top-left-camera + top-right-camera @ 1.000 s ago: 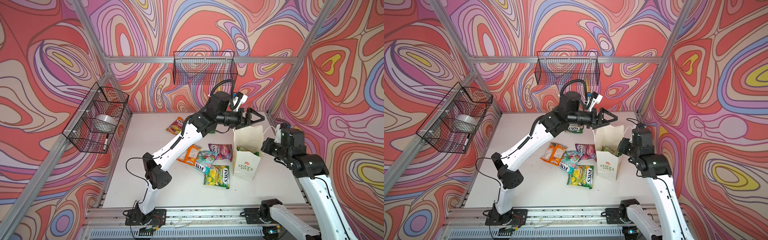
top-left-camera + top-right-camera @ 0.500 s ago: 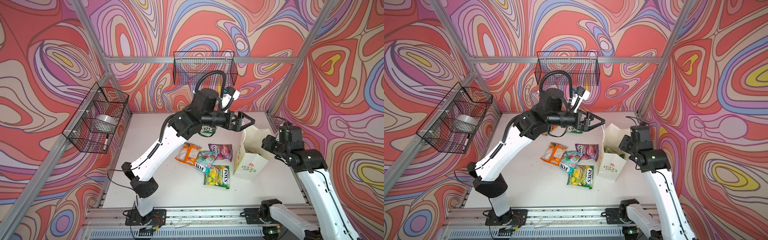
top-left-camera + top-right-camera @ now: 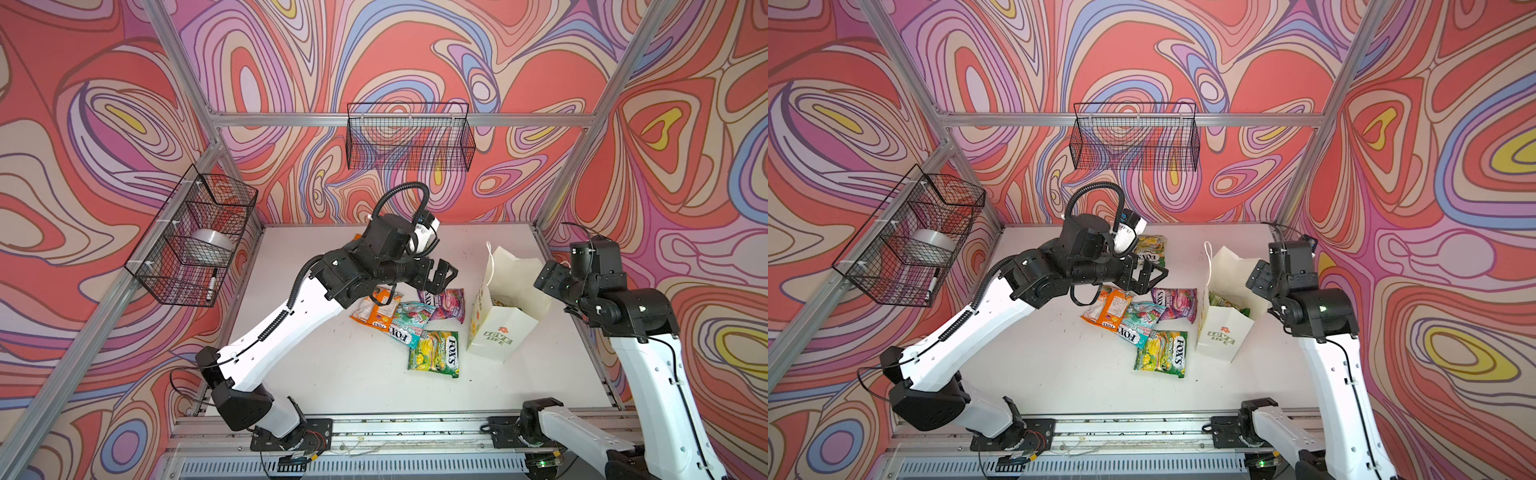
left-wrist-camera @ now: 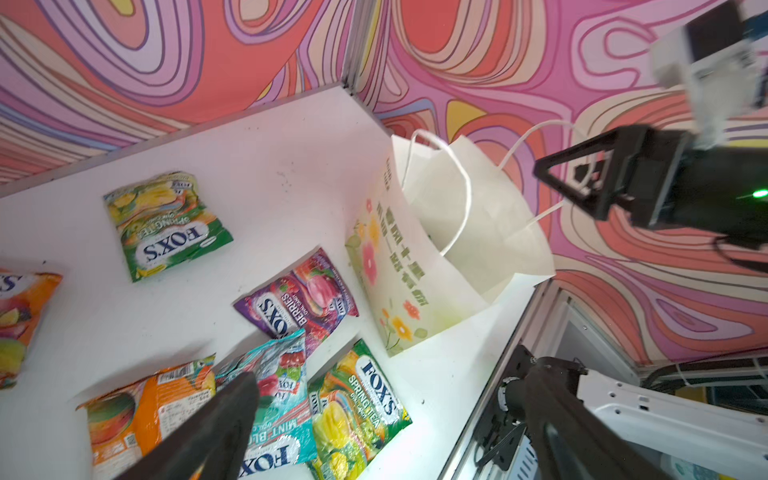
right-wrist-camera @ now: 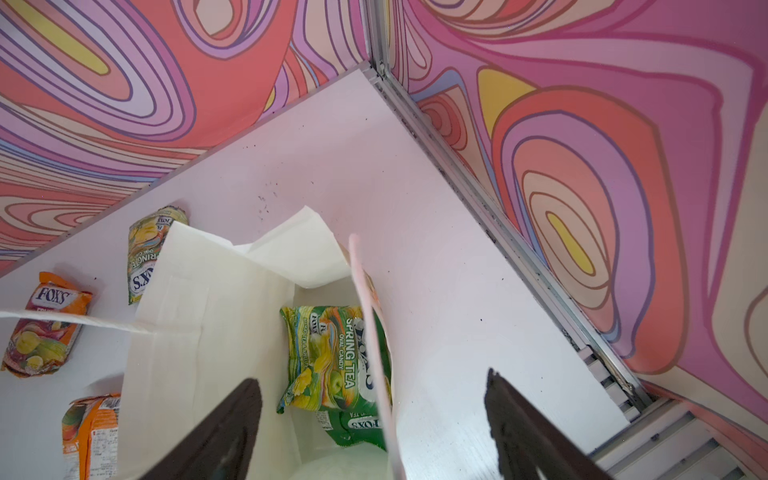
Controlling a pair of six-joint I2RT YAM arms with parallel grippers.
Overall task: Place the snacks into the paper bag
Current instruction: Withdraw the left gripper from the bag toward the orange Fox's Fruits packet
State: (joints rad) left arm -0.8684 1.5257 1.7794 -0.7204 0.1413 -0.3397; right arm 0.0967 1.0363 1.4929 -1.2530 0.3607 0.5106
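Two green packets (image 5: pixel 332 357) inside white paper bag (image 3: pixel 505 322), rim creased; left fingers (image 4: pixel 208 428), right fingers (image 5: pixel 216 432) spread, empty.

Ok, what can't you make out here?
Inside the white paper gift bag, beyond two green glossy packets: walls hide the rest, right wrist view.
Yellow-green glossy packet farthest back: partly behind the left arm, in a top view.
Thin stick in the black wire side basket: too small, both top views.

High paired views, close wrist views, all on paper bag (image 3: pixel 498 332)
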